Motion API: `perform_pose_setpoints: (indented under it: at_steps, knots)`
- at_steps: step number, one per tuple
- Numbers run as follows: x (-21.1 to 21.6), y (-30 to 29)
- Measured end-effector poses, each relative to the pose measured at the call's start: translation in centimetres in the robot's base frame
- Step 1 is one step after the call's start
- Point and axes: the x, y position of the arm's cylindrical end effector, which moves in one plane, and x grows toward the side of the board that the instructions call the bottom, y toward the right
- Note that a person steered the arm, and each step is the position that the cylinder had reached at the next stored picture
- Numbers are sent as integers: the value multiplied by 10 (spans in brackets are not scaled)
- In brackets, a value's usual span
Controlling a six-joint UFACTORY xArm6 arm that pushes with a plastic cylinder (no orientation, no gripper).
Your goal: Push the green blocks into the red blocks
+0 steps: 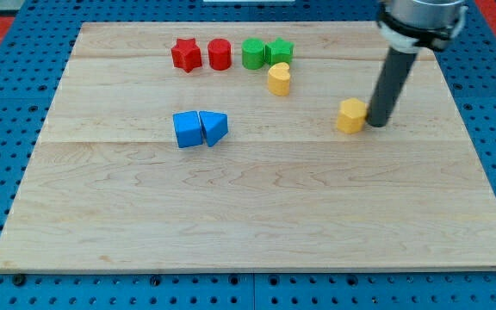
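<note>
A green cylinder (pixel 253 53) and a green star (pixel 280 51) sit side by side near the view's top, touching each other. To their left stand a red cylinder (pixel 220 54) and a red star (pixel 185 54). A small gap separates the green cylinder from the red cylinder. My tip (pixel 375 122) rests on the board at the view's right, just right of a yellow hexagonal block (pixel 350 115), well below and right of the green blocks.
A yellow rounded block (pixel 278 79) lies just below the green blocks. A blue cube (pixel 188 129) and a blue triangular block (pixel 214 127) touch each other left of centre. The wooden board (pixel 257 215) lies on a blue pegboard surface.
</note>
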Motion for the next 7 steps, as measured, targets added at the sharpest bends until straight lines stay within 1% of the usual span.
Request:
perform_pose_setpoints:
  at_steps: [1,2,3,5,7]
  knots:
    - [-14,-50]
    - [-34,-56]
    - [-48,-34]
    - [-122,-57]
    - [-133,-74]
